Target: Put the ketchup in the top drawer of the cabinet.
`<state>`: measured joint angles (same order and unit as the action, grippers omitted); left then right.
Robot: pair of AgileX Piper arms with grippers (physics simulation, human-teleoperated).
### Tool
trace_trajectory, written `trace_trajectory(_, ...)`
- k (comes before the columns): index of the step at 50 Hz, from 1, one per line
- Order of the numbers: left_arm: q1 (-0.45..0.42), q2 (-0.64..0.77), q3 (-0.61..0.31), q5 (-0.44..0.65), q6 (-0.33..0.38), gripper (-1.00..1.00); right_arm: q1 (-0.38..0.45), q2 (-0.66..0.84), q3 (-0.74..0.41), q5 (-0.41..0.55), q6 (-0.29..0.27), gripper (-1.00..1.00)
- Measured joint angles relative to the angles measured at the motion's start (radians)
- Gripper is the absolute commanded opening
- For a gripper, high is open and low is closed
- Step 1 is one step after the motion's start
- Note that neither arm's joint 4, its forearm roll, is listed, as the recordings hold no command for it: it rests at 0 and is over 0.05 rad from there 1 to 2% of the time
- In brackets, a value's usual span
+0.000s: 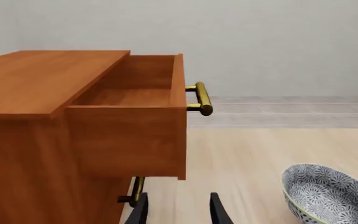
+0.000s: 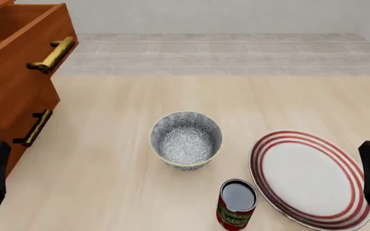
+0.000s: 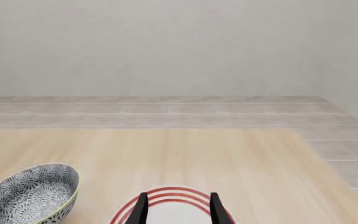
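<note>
**Ketchup still on the desk, top drawer standing open**

We found the ketchup (image 2: 237, 204) upright on the desk (image 2: 108, 144), near the front edge, between the grey patterned bowl (image 2: 186, 139) and the red-ringed plate (image 2: 307, 178) and just beside the plate's rim. The top drawer (image 1: 129, 93) of the cabinet (image 1: 30, 140) was pulled out, its brass handle (image 2: 52, 54) clear of the front, and what we could see of its inside was bare wood. The lower drawer, with its darker handle (image 2: 34, 129), was shut.

Both arms sat low at the near corners. The left gripper (image 1: 177, 210) had its fingers apart and held nothing; the right gripper (image 3: 177, 207) was likewise spread and empty, hovering over the plate.

We judged the step in hand to be the grasp. The right gripper was nearer the can, but the left one should come down around the can's sides, staying off the plate and bowl, and lift it level.

The bowl and plate both looked empty.
</note>
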<state>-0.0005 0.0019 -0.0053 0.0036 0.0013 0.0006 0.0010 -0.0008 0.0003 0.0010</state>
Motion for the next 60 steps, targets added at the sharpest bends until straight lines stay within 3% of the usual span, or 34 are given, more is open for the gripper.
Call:
trace_trajectory(12, -0.111, 0.000, -0.078, 0.100, 0.043, 1.00, 0.003, -0.001, 0.000, -0.002, 0.019, 1.00)
trace_trajectory(20, -0.268, 0.038, -0.151, 0.194, 0.069, 1.00, 0.006, -0.001, 0.001, -0.004, 0.027, 1.00)
trace_trajectory(27, -0.428, 0.144, -0.200, 0.196, 0.088, 1.00, 0.007, -0.001, 0.001, -0.004, 0.030, 1.00)
trace_trajectory(35, -0.589, 0.345, -0.216, 0.074, 0.118, 1.00, 0.009, -0.001, 0.001, -0.008, 0.034, 1.00)
trace_trajectory(46, -0.781, 0.728, -0.232, -0.204, 0.143, 1.00, 0.021, -0.001, 0.001, -0.008, 0.042, 1.00)
trace_trajectory(60, -0.958, 1.092, -0.279, -0.442, 0.151, 1.00, 0.033, -0.001, 0.001, -0.008, 0.041, 1.00)
